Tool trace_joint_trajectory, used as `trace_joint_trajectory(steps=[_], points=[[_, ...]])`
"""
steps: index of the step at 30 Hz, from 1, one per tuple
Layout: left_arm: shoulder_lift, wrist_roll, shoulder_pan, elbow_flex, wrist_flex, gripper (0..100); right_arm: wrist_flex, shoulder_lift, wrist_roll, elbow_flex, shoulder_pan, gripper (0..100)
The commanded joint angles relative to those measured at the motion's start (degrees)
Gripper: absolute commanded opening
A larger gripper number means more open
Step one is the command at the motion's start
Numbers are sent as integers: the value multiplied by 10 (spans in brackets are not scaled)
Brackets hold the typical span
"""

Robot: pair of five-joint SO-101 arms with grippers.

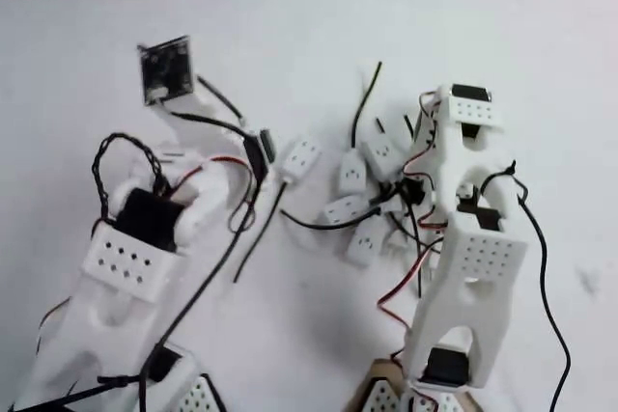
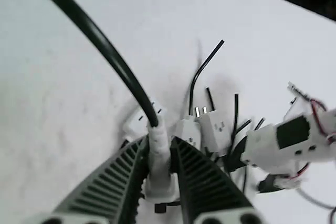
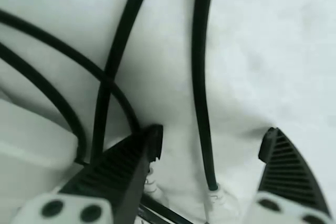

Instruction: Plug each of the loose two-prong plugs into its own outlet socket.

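My left gripper [image 2: 159, 153] is shut on a white two-prong plug [image 2: 157, 145] whose black cord [image 2: 100, 40] runs up past the camera. In the high view that gripper [image 1: 263, 151] sits right beside a white outlet block [image 1: 300, 156]; the same outlet block [image 2: 137, 120] lies just beyond the held plug. More white plugs [image 2: 203, 128] and outlet pieces [image 1: 352, 176] lie bunched at the table's middle. My right gripper [image 3: 212, 140] stands open low over the table, with a thin black cord [image 3: 201, 93] running between its fingers down to a white plug end [image 3: 216, 199]. In the high view it [image 1: 407, 190] is at the cluster's right edge.
Loose black cords [image 1: 362, 103] cross the white table [image 1: 541, 55]. A small black circuit board [image 1: 164, 69] on a white mount stands at the back left. The right arm's white body [image 2: 286, 142] lies right beside the plug cluster.
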Motion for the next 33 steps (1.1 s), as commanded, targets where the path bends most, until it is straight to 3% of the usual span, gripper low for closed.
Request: trace_joint_trajectory(steps=[1, 4, 12, 17, 23, 30, 33], points=[[-18, 278, 7, -15, -39, 24, -22, 2, 3, -2, -5, 308], [-18, 396, 8, -22, -55, 24, -22, 2, 3, -1, -5, 308], [-40, 433, 28, -40, -92, 24, -8, -4, 3, -6, -11, 308], [-142, 439, 68, -31, -152, 24, 126, -49, 4, -112, -23, 308], [-308, 439, 76, 40, -188, 24, 120, -152, 105, -121, -39, 308], [-512, 439, 33, 253, -387, 24, 122, -308, 173, -155, -93, 300], [-580, 439, 15, 356, -505, 24, 122, -393, 173, -168, -124, 224]])
